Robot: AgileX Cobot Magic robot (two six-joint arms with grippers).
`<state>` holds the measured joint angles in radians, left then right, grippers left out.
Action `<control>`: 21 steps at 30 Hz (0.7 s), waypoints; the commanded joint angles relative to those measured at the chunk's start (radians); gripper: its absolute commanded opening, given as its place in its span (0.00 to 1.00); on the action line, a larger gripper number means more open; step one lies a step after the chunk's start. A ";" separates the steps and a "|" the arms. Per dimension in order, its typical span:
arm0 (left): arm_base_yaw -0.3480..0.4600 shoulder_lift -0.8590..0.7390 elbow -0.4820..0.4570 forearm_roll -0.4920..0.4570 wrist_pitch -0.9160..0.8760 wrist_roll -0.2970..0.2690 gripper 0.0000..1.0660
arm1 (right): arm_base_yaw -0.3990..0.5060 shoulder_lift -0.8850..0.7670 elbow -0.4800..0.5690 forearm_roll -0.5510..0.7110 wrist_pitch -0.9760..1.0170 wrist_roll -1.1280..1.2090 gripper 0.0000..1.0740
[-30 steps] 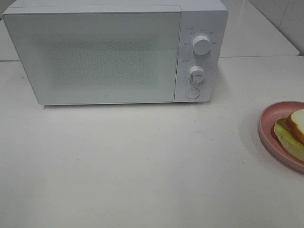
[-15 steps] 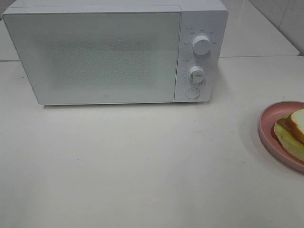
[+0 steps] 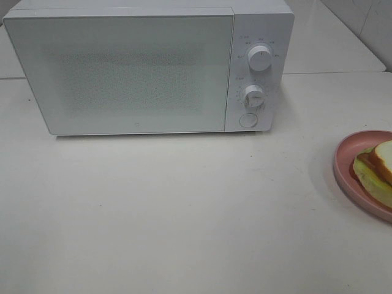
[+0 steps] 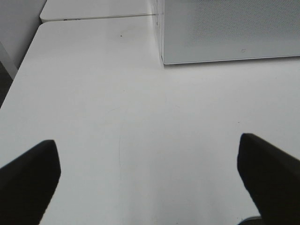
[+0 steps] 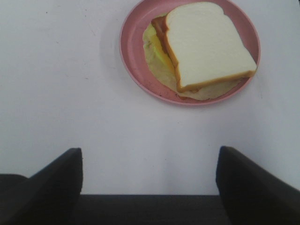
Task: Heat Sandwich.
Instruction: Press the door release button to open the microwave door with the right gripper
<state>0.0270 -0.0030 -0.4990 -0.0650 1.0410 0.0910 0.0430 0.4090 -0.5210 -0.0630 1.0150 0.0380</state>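
We find both pincers spread and empty: left gripper [image 4: 149, 152] over the table [image 4: 93, 93], right gripper [image 5: 149, 152] near the sandwich [image 5: 206, 44], which lies on a pink plate [image 5: 133, 51]. Beyond, the white microwave [image 3: 135, 67] stands shut; the markings round its dials [image 3: 260, 58] are illegible.

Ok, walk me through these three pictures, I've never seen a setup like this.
This is a two-armed robot at a white table. The wide picture comes from a camera mounted high. It shows a white microwave, door closed, and at the right edge a pink plate with the sandwich. The other two come from a camera on each wrist. The dark shapes are fingers: the left gripper is open over the table near the microwave, the right gripper open short of the plate. Nothing is held.
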 commanded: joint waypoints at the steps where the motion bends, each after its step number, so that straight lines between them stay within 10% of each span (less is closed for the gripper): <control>1: -0.004 -0.027 0.004 0.001 -0.004 -0.003 0.91 | -0.007 0.047 -0.004 0.018 -0.010 -0.008 0.70; 21: -0.004 -0.027 0.004 0.001 -0.004 -0.003 0.91 | -0.007 0.238 -0.043 0.080 -0.152 -0.031 0.70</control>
<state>0.0270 -0.0030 -0.4990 -0.0650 1.0410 0.0910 0.0430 0.6370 -0.5570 0.0100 0.9030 0.0230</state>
